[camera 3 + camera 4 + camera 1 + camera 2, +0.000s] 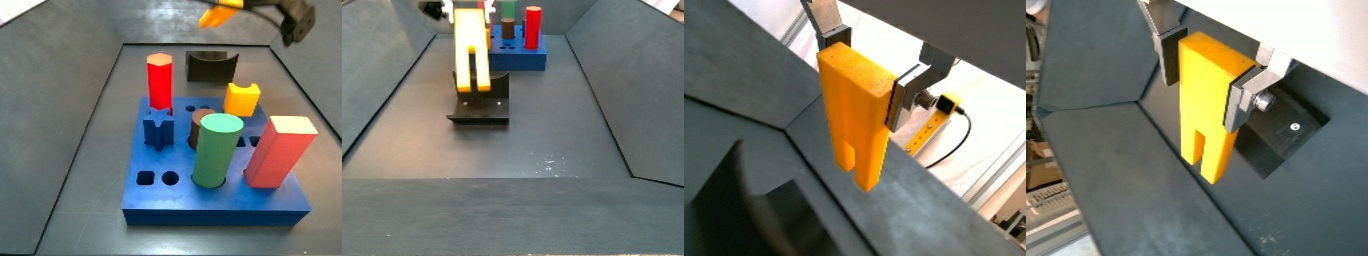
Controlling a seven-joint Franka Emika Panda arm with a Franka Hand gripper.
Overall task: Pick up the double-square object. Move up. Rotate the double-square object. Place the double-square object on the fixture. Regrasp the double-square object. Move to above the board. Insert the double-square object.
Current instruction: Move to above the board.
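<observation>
Gripper (869,68): high in the air over the dark floor, its flat silver fingers (1244,98) clamped on the upper end of the double-square object; in a side view it sits at the top edge, above the fixture.
Double-square object (855,110): long yellow-orange bar, held between the fingers in both wrist views, most of its length reaching past the pads, with a slot cut into its free end; touching nothing below.
Same object from the side (470,55): hangs upright over the fixture (481,108), hiding part of it.
Fixture from the wrist (1280,130): dark block just behind the bar.
Board (221,207): blue slab well apart from the gripper, bearing red, green, yellow and blue pegs.
</observation>
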